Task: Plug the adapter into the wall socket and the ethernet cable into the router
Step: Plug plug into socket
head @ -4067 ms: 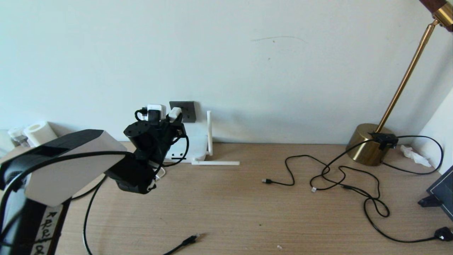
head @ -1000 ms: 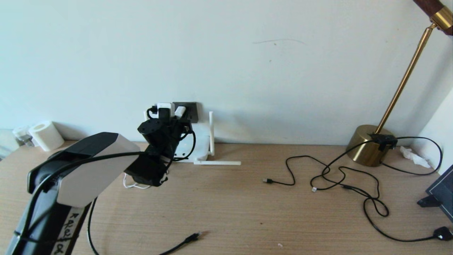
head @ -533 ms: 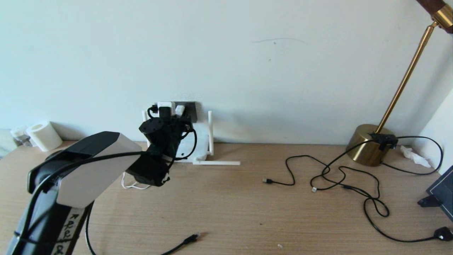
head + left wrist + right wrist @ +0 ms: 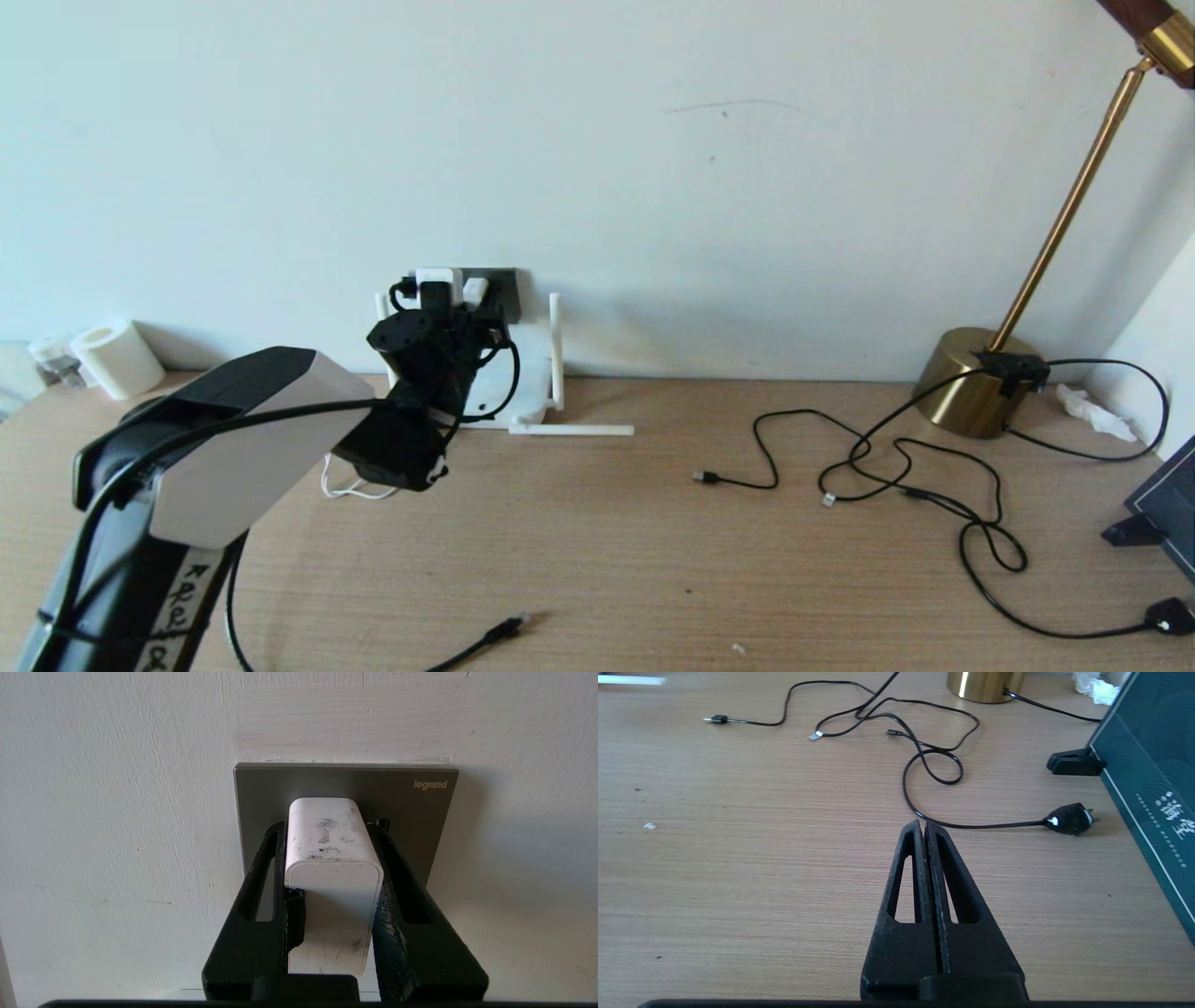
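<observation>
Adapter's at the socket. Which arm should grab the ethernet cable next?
Probably left. The ethernet cable lies near the table's front edge on the left gripper's side, though it holds the adapter at the wall socket. The right gripper is shut, farther right.

white adapter (image 4: 332, 858) against grey wall socket (image 4: 406, 807)

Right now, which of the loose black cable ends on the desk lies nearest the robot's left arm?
The ethernet cable at the desk's front edge, with its clear-tipped plug. The thinner black cables' small plugs all lie further right, toward the brass lamp.
</observation>
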Controlling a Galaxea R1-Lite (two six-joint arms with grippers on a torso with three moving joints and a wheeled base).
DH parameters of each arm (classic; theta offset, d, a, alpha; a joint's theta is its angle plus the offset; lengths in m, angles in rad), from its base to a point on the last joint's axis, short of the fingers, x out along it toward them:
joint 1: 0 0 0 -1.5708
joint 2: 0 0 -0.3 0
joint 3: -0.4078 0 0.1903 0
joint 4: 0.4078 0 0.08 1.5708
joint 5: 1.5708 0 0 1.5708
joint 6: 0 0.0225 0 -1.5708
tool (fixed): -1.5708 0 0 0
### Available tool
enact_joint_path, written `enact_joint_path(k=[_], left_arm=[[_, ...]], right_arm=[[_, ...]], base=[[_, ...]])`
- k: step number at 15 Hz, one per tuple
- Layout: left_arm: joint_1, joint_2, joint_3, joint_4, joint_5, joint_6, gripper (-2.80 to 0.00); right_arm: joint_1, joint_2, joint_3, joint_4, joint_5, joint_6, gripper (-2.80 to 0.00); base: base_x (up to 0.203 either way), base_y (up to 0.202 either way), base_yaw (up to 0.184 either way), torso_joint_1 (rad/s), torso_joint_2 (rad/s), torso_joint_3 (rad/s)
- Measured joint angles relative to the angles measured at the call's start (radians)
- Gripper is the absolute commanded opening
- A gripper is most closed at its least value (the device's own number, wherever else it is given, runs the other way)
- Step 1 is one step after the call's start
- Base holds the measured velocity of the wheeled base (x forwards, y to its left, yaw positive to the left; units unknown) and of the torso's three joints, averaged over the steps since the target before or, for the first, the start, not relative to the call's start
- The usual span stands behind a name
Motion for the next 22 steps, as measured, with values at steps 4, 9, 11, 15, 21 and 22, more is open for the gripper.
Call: enact_joint_path(k=[4,9,11,15,21,22], left_arm=[[0.0,0.001,-0.004,0.002,0.001,0.0,-2.8],[0.0,0.007,-0.007,0.0,0.001,0.0,-2.8],[0.0,0.01,-0.009,-0.001,0.01,-0.001,-2.8],[0.0,0.024,-0.039,0.002,0.02,-0.001,-2.8],[-0.003,0.028,-0.046,0.0,0.016,-0.003,0.0],[-0.003,0.027,-0.046,0.0,0.015,-0.003,0.0]], right_arm=[[0.0,0.0,0.0,0.0,0.001,0.0,-2.8],[0.0,0.0,0.0,0.0,0.0,0.0,-2.8],[0.0,0.0,0.0,0.0,0.001,0.0,-2.8],[0.0,0.0,0.0,0.0,0.0,0.0,-2.8],[0.0,0.0,0.0,-0.001,0.0,0.0,-2.8],[0.0,0.0,0.0,0.0,0.0,0.0,-2.8]], base=[[0.0,0.0,0.0,0.0,0.0,0.0],[0.0,0.0,0.0,0.0,0.0,0.0],[0.0,0.0,0.0,0.0,0.0,0.0],[0.0,0.0,0.0,0.0,0.0,0.0],[0.0,0.0,0.0,0.0,0.0,0.0],[0.0,0.0,0.0,0.0,0.0,0.0]])
